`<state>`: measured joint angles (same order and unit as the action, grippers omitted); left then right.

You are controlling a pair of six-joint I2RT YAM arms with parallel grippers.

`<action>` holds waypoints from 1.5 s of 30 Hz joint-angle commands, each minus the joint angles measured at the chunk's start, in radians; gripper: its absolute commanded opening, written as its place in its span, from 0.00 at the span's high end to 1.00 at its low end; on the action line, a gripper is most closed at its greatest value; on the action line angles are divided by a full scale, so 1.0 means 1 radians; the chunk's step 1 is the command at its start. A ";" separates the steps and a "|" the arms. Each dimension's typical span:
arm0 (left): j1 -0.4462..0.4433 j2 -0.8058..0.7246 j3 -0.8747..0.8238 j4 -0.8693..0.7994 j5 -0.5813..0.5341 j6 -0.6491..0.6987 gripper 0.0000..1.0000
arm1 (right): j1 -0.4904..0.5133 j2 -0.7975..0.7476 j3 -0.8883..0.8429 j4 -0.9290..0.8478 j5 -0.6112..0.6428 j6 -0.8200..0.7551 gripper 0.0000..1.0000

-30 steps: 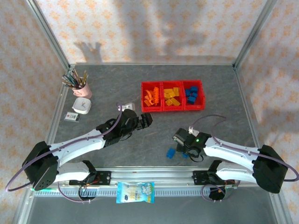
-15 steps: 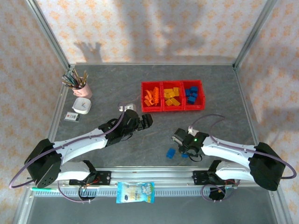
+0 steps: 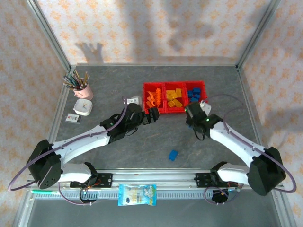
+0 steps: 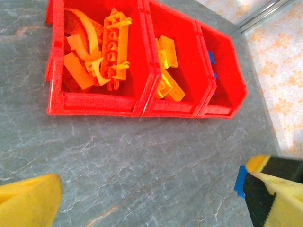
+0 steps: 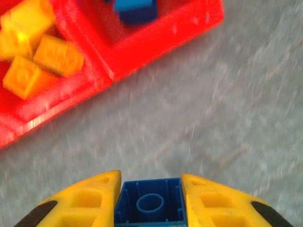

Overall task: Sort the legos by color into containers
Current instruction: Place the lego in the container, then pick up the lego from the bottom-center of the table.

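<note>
Desk [image 3: 118, 151] of grey stone pattern carries, nearest the arm bases and well short of the row of three bright red open-top plastic bins [image 4: 90, 104], one loose small blue plastic brick [image 3: 173, 154]. It lies about as far from one claw as from the other.

Closer to the bins, just off their near right corner, the right claw [image 3: 193, 112] is closed tight on a second small blue plastic brick [image 5: 150, 204]. This brick sits squarely between the yellow fingers, a round ring showing on the face toward the wrist camera. Just off the bins' near left corner hangs the left claw [image 3: 151, 116], spread wide and holding nothing.

The bins' long axis runs left to right. Curved and long orange pieces [image 4: 102, 52] fill the left compartment, yellow bricks [image 4: 165, 71] the middle one, blue bricks [image 3: 194, 94] the right one.

The right compartment lies straight ahead of the right claw, just past the bins' near wall. The carried brick therefore probably needs only a short forward reach over that wall before release. The loose brick would be left for afterwards, on the near side of the bins, behind both claws.
</note>
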<state>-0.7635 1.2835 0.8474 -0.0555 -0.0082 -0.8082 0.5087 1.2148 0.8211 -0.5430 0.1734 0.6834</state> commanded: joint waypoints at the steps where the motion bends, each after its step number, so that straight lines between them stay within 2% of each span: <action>1: 0.026 0.020 0.043 -0.009 -0.024 0.037 0.01 | -0.095 0.063 0.081 0.135 0.066 -0.150 0.73; 3: 0.043 0.024 0.056 -0.013 -0.018 0.039 0.01 | -0.156 0.133 0.146 0.168 0.050 -0.191 0.73; 6: 0.062 0.021 0.063 -0.012 -0.016 0.044 0.01 | -0.237 0.243 0.232 0.214 -0.036 -0.240 0.72; 9: 0.080 0.021 0.063 -0.012 -0.012 0.046 0.01 | -0.274 0.351 0.327 0.209 0.038 -0.280 0.70; 11: 0.089 0.019 0.063 -0.013 -0.009 0.047 0.01 | -0.311 0.418 0.372 0.232 -0.042 -0.301 0.70; 13: 0.095 0.017 0.059 -0.009 -0.009 0.049 0.01 | -0.320 0.488 0.419 0.250 -0.089 -0.323 0.69; 16: 0.105 0.015 0.061 -0.009 -0.007 0.053 0.01 | -0.320 0.582 0.504 0.239 -0.062 -0.344 0.66; 20: 0.114 0.006 0.059 -0.017 -0.006 0.056 0.01 | -0.321 0.649 0.595 0.202 -0.055 -0.361 0.58; 23: 0.117 -0.008 0.054 -0.014 -0.010 0.061 0.01 | -0.320 0.623 0.587 0.220 -0.102 -0.367 0.45; 25: 0.121 -0.011 0.053 -0.014 -0.010 0.065 0.01 | -0.316 0.616 0.594 0.196 -0.088 -0.368 0.40; 32: 0.125 -0.035 0.047 -0.021 0.003 0.069 0.01 | -0.249 0.475 0.496 0.148 -0.064 -0.356 0.34; 36: 0.124 -0.077 0.026 -0.040 0.004 0.074 0.01 | -0.213 0.372 0.402 0.120 -0.107 -0.321 0.30; 45: 0.125 -0.202 -0.066 -0.123 -0.014 0.074 0.01 | -0.036 0.152 0.223 -0.013 -0.103 -0.238 0.24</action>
<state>-0.6514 1.1164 0.8181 -0.1154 -0.0074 -0.7498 0.4232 1.4193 1.0847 -0.4652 0.0597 0.3958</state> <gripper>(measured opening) 0.992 0.756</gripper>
